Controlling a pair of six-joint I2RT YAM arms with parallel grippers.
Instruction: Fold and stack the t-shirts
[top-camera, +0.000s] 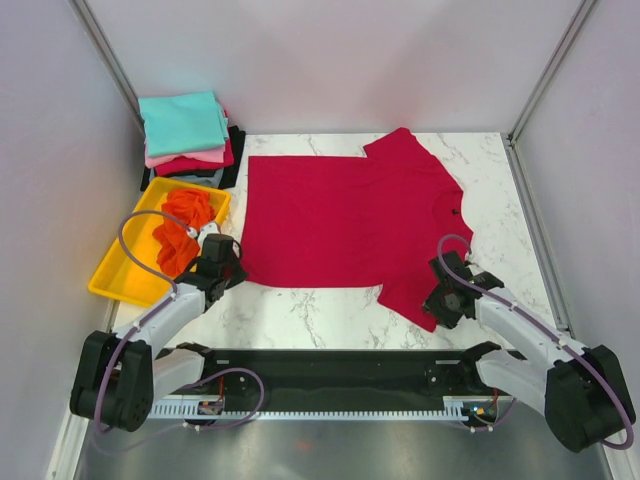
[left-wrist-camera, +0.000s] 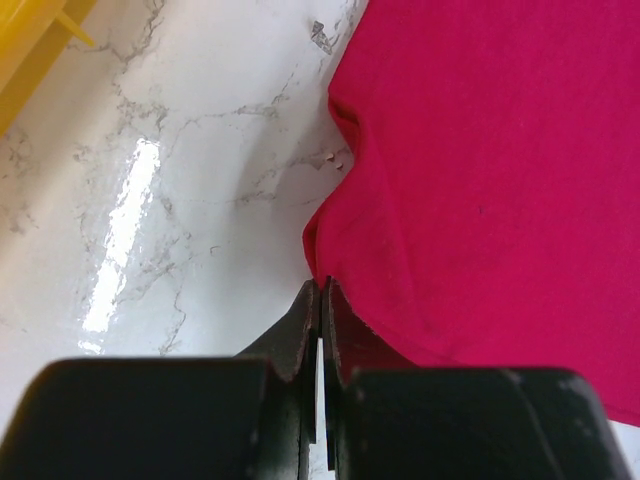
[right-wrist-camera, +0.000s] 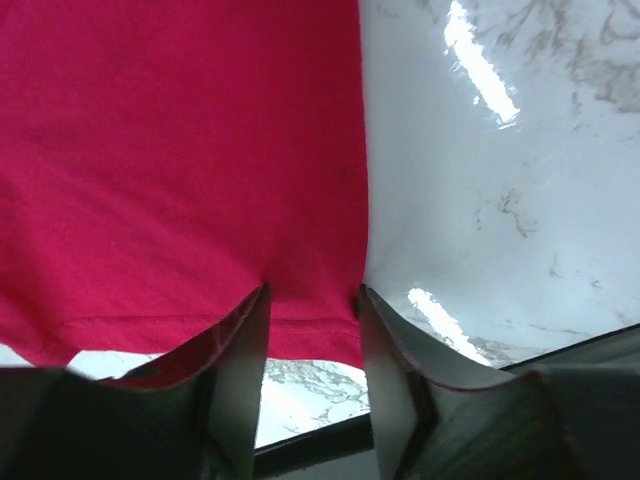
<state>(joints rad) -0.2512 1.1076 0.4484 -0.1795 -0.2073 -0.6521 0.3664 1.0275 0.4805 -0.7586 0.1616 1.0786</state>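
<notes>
A crimson t-shirt (top-camera: 340, 215) lies spread flat on the marble table, sleeves to the right. My left gripper (top-camera: 237, 265) is at its near left corner. In the left wrist view that gripper (left-wrist-camera: 322, 285) is shut, with the puckered hem corner of the crimson cloth (left-wrist-camera: 480, 170) pinched at its tips. My right gripper (top-camera: 438, 300) is at the near sleeve. In the right wrist view it (right-wrist-camera: 312, 292) stands open, its jaws straddling the sleeve hem (right-wrist-camera: 170, 150). A bright orange t-shirt (top-camera: 185, 225) lies crumpled in the tray. Folded t-shirts (top-camera: 185, 125) are stacked at the back left, teal on top.
A yellow plastic tray (top-camera: 110, 285) sits at the left edge beside my left arm; its corner (left-wrist-camera: 30, 40) shows in the left wrist view. Grey walls close in the table on three sides. A black rail runs along the near edge.
</notes>
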